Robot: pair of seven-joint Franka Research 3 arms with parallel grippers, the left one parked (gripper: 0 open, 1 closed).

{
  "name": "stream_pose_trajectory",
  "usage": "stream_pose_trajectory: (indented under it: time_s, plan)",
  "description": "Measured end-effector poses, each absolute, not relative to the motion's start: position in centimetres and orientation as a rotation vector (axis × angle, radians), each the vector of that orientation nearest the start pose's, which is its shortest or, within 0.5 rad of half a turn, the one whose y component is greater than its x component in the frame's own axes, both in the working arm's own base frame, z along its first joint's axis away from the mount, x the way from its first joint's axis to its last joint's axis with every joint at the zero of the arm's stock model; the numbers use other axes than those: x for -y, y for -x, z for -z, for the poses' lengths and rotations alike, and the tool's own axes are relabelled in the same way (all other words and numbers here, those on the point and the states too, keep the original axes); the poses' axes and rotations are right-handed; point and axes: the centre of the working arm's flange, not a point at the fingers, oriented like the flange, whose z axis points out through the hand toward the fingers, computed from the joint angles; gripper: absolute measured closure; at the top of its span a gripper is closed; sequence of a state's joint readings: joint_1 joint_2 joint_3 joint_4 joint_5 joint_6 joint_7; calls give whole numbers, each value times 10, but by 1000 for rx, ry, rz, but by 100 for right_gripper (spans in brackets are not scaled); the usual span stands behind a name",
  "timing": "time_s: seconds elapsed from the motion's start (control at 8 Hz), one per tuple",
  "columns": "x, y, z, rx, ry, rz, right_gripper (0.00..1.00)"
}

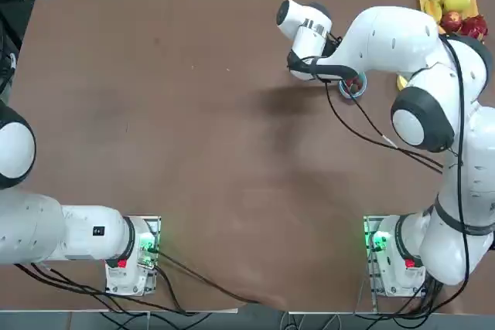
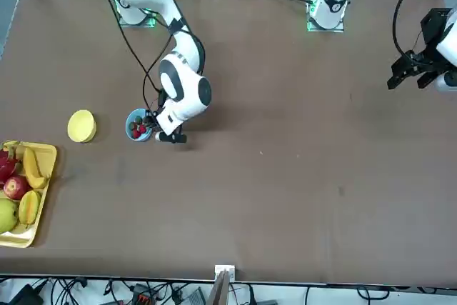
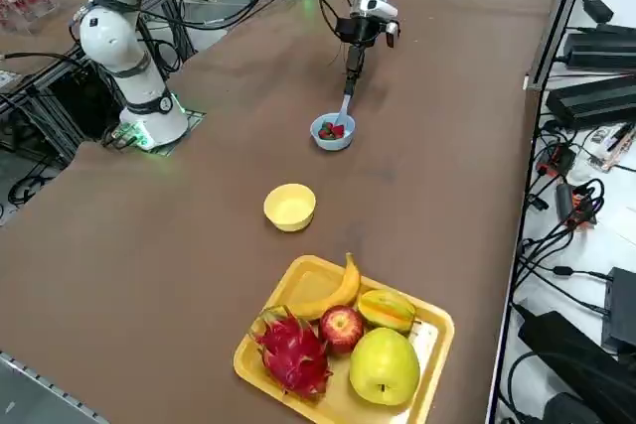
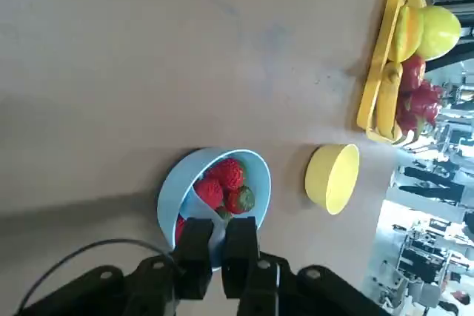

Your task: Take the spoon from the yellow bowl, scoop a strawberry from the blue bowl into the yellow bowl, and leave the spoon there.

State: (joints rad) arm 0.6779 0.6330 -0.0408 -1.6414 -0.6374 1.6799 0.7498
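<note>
The robot's right black two-finger claw is closed tight on the small pale blue-white plastic spoon, right over the small round light-blue bowl. The spoon slants down, and its low end is inside that bowl, next to the red strawberries (some show green bits). The small round bright yellow bowl sits on the brown tabletop, apart from the blue one. It is between the blue bowl and the rectangular yellow tray of fruit.

Red strawberries, light-blue bowl, yellow bowl.
</note>
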Motion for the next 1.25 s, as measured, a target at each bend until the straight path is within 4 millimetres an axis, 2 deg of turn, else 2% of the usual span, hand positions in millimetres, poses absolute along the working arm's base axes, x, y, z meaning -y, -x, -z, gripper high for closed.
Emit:
stream_pose_trajectory:
  time_s: [0.62, 1.25]
  plan:
    - [-332, -526, -216, -231, -2192, 61, 89]
    - [-341, -514, -212, -268, -2115, 60, 89]
